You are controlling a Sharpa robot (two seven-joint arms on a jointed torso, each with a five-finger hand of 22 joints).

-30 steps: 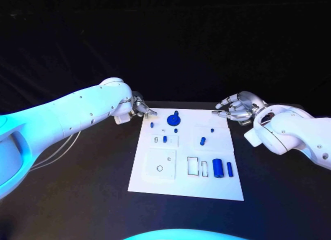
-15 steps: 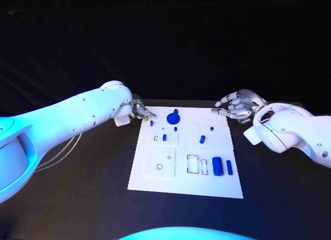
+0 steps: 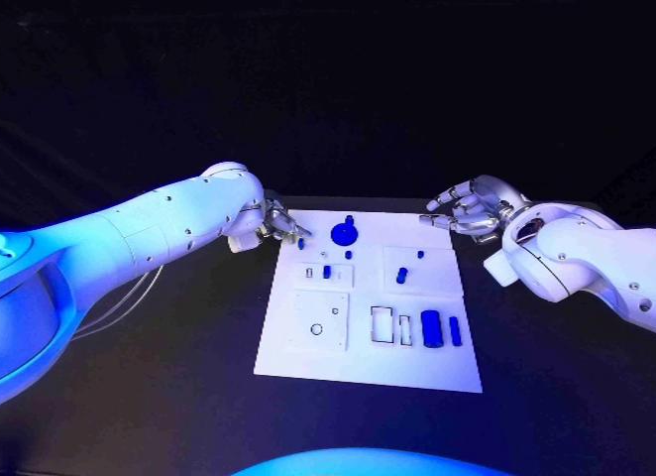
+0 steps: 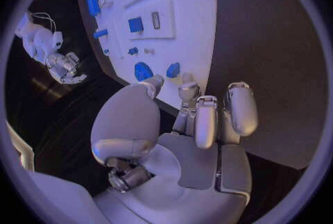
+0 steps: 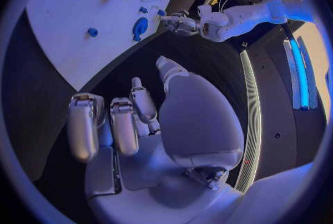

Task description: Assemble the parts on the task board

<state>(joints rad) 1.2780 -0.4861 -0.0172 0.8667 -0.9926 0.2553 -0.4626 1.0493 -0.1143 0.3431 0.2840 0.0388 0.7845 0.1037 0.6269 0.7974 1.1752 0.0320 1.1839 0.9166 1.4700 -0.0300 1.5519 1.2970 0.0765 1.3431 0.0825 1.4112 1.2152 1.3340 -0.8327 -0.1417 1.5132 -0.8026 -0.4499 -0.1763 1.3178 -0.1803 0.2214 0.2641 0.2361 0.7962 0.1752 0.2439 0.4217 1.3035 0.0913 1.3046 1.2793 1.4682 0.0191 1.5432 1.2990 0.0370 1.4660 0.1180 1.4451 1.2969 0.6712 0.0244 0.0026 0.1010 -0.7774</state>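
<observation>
The white task board (image 3: 317, 352) lies in the middle of the black table. On it are a round blue knob (image 3: 343, 235), a blue cylinder (image 3: 431, 327), a thin blue bar (image 3: 456, 333) and several small blue pieces such as one at mid-board (image 3: 401, 277). My left hand (image 3: 275, 220) hovers at the board's far left corner, fingers apart and holding nothing. In the left wrist view its fingertips (image 4: 188, 80) sit close to the round knob (image 4: 144, 71) at the board's edge (image 4: 197, 40). My right hand (image 3: 469, 210) hangs off the far right corner, loosely curled and holding nothing.
Black tabletop (image 3: 157, 377) surrounds the board on all sides. The board also carries raised white plates with slots and holes (image 3: 320, 322). In the right wrist view my right hand (image 5: 132, 118) is over bare table beside the board (image 5: 62, 18), with the left hand (image 5: 179, 23) across from it.
The left hand has crept slightly closer to the small blue piece near the board's far left corner. The right hand has barely moved.
</observation>
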